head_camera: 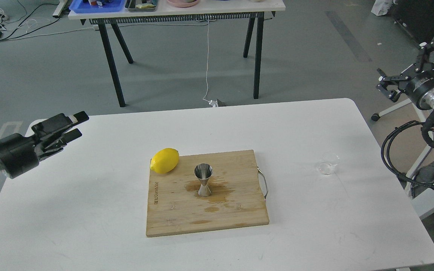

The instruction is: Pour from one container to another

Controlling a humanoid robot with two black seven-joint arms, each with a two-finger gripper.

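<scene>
The small clear glass cup [329, 163] stands upright on the white table [296, 233], right of the board. A steel jigger [203, 180] is upright on the wooden cutting board [209, 218], with a wet brown patch around its base. My left gripper [79, 124] hovers over the table's far left corner, well away from the jigger, open and empty. At the right, my right gripper [409, 71] is raised beyond the table's edge, above and behind the cup, open and holding nothing.
A yellow lemon [165, 160] rests at the board's back left corner. The board has a metal handle [264, 183] on its right side. A black-legged table [179, 11] with trays stands on the floor behind. Cables hang by my right arm.
</scene>
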